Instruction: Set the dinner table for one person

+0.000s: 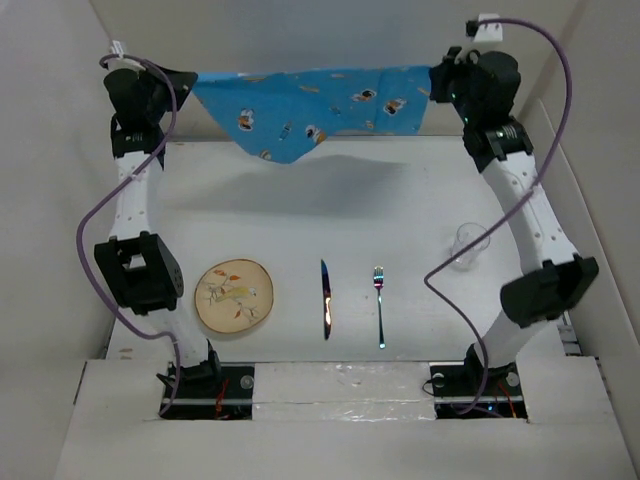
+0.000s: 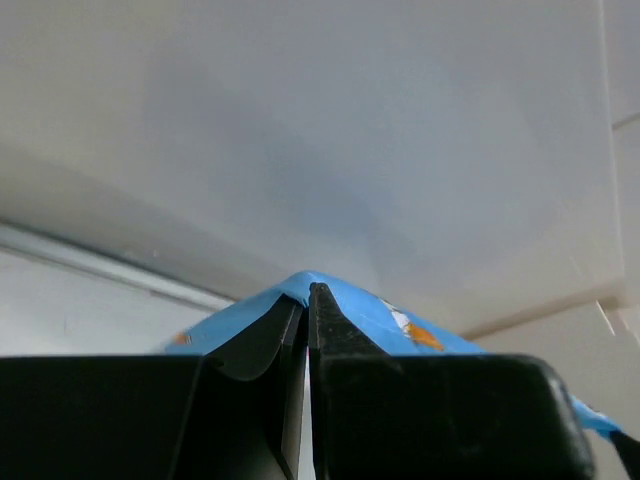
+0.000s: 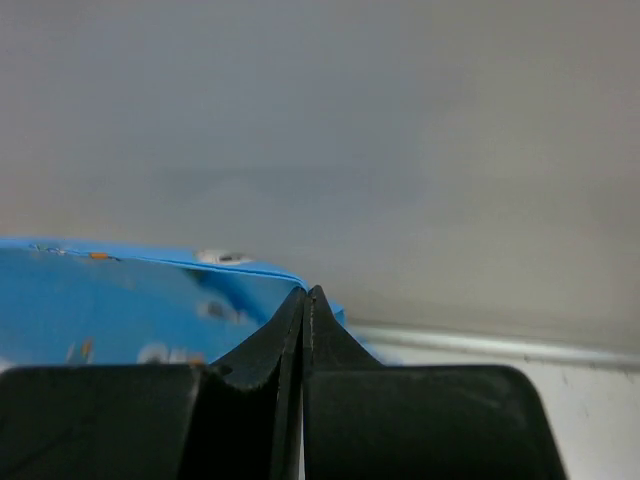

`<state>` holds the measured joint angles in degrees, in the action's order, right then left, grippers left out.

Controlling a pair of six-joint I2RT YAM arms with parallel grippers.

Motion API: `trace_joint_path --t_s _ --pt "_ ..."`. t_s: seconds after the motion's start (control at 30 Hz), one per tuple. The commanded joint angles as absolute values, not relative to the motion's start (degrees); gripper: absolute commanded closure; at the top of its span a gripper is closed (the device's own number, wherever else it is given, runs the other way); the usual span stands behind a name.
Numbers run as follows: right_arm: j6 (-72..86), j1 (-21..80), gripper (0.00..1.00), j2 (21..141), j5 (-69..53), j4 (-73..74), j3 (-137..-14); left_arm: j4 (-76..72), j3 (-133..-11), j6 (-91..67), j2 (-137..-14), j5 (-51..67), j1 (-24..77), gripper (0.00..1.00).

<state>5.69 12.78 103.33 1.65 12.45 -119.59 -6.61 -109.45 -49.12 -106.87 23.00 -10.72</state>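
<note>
A blue cartoon-printed cloth placemat (image 1: 315,108) hangs stretched in the air over the far part of the white dinner table (image 1: 400,190). My left gripper (image 1: 188,84) is shut on its left corner (image 2: 350,305). My right gripper (image 1: 436,80) is shut on its right corner (image 3: 200,300). A round patterned plate (image 1: 234,295), a knife (image 1: 326,299) and a fork (image 1: 380,303) lie in a row near the front. A clear glass (image 1: 468,244) stands at the right.
Upright white panels (image 1: 60,150) border the table on the left, back and right. The right arm's lower link passes close to the glass. The placemat casts a shadow on the table's far middle.
</note>
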Motion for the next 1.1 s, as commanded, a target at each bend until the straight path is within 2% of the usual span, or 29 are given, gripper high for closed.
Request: trace_joint_path --t_s 0.0,0.03,0.07,0.17,0.2,0.3,0.43,0.63,1.07 --pt "4.2 13.6 1.00 93.7 3.9 8.2 -100.4 -17.6 -95.9 -49.8 -96.9 25.8 -11.3 1.00" --pt "6.7 14.1 1.00 92.0 3.1 7.2 -95.7 -21.6 -88.0 -50.0 -96.1 25.6 -11.3 1.00" --pt "8.0 14.2 1.00 90.5 2.6 6.2 -86.5 -22.7 -85.1 -50.1 -95.0 25.6 -11.3 1.00" --pt "13.6 14.7 1.00 87.6 2.7 1.7 -71.3 -27.0 -73.3 -49.9 -94.9 26.2 -11.3 1.00" --pt "15.3 14.7 1.00 87.0 2.4 -1.6 -68.1 -31.2 -66.9 -52.0 -94.9 27.0 -11.3 1.00" --pt "16.9 15.2 1.00 86.9 3.0 -2.8 -60.6 -35.8 -59.2 -54.8 -94.9 27.3 -11.3 1.00" --pt "18.3 15.7 1.00 88.0 7.2 -0.4 -56.6 -32.5 -52.0 -51.0 -93.3 23.6 -9.7 1.00" --pt "21.3 15.7 1.00 86.9 7.2 -0.5 -48.4 -29.2 -43.9 -49.8 -90.5 19.9 -9.1 1.00" --pt "25.0 11.8 1.00 79.9 5.6 -1.1 -39.1 -24.2 -33.0 -50.3 -79.5 14.4 -9.1 1.00"
